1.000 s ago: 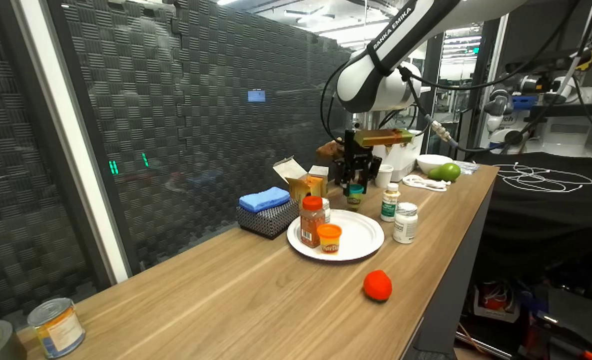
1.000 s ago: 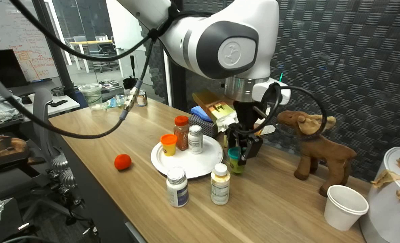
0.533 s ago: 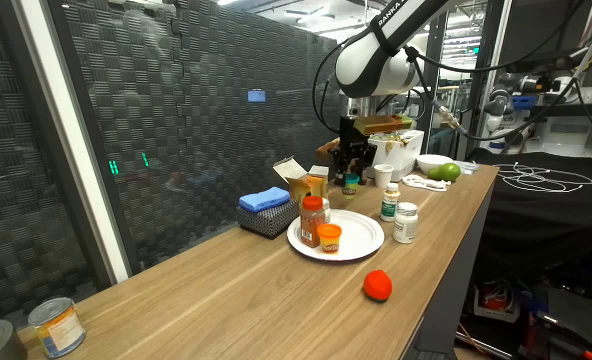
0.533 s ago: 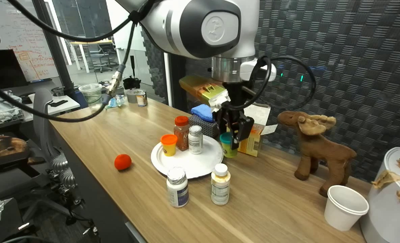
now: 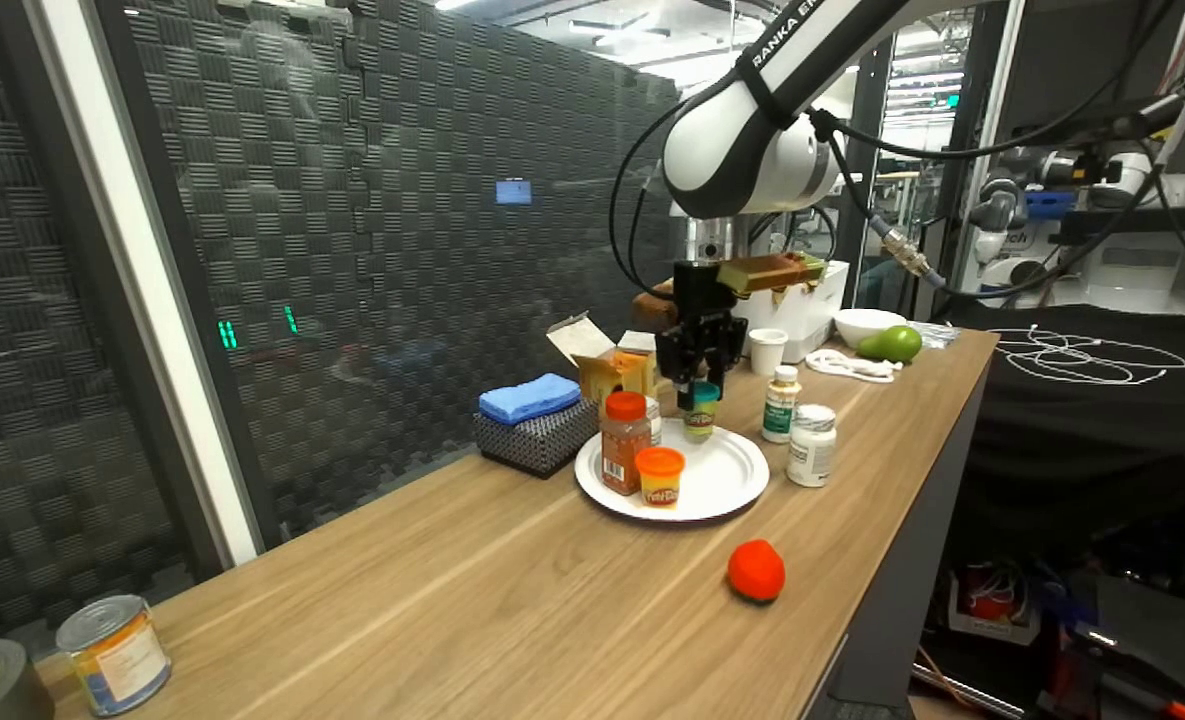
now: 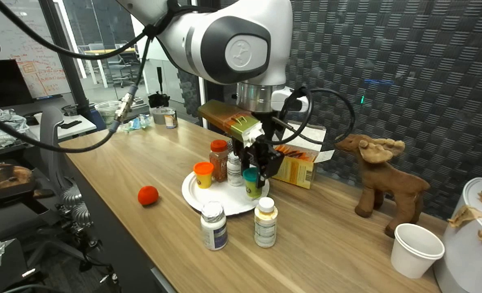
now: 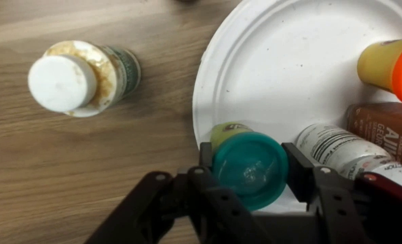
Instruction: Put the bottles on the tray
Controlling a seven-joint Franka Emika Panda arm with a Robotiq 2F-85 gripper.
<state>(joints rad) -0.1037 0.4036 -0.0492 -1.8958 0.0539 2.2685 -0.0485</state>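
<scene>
Teal-lidded tub (image 6: 250,184) over plate (image 6: 227,202), near 3 o'clock in an exterior view; gripper (image 7: 249,159) pinching it, base contact unclear. Already on plate, 9 round to 1: orange-lidded tub (image 6: 203,176), red-capped bottle (image 6: 219,166), white bottle (image 6: 234,175). Left, likely: set-down, then yellowish bottle (image 6: 265,228) near 5, purple-labelled bottle (image 6: 214,232) near 6. Bump risk: white bottle close beside gripper. Off plate: red ball (image 6: 148,195) at 9, yellow box (image 6: 298,173) past 2.
</scene>
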